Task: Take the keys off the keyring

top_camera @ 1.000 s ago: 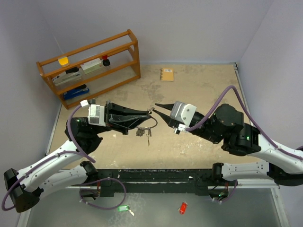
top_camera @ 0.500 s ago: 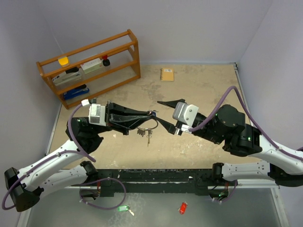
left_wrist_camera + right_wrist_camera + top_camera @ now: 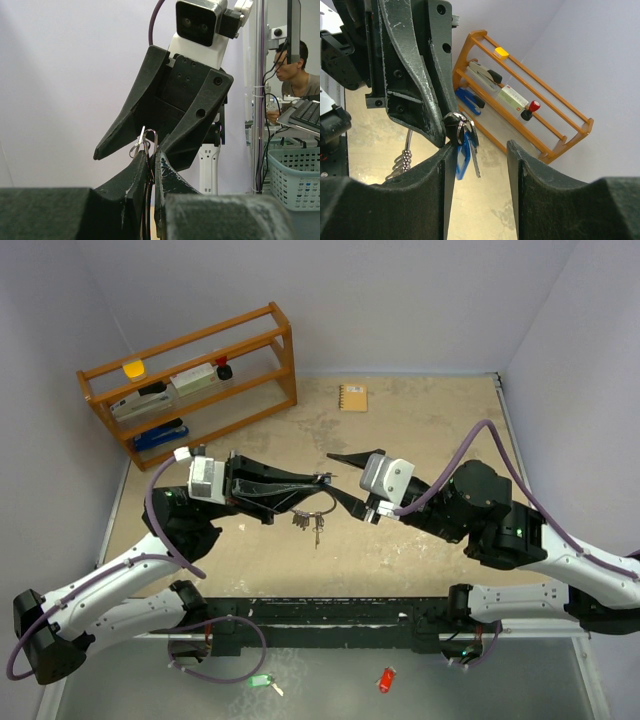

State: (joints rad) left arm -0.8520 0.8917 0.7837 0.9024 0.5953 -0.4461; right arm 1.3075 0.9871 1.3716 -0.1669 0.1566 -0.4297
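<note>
Since one second ago the right end effector [image 3: 481,150] has gone from nearly shut to partly open; it holds nothing. The blue-tagged key [image 3: 463,155] hangs in line with its gap, close to one finger. Just beyond, the keyring [image 3: 455,121] is pinched in the nearly closed left end effector [image 3: 151,159], raised above the desk [image 3: 420,430], with silver keys [image 3: 308,523] dangling. Recommended: close squarely on the blue tag, not the ring wire, then work the key along the coil with the left grip firm. Farthest back stands the wooden rack [image 3: 291,360].

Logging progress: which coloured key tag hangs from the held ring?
The blue tag, hanging from the keyring pinched in the left jaws. The green tag and red tag lie loose on the grey surface, away from the ring.
</note>
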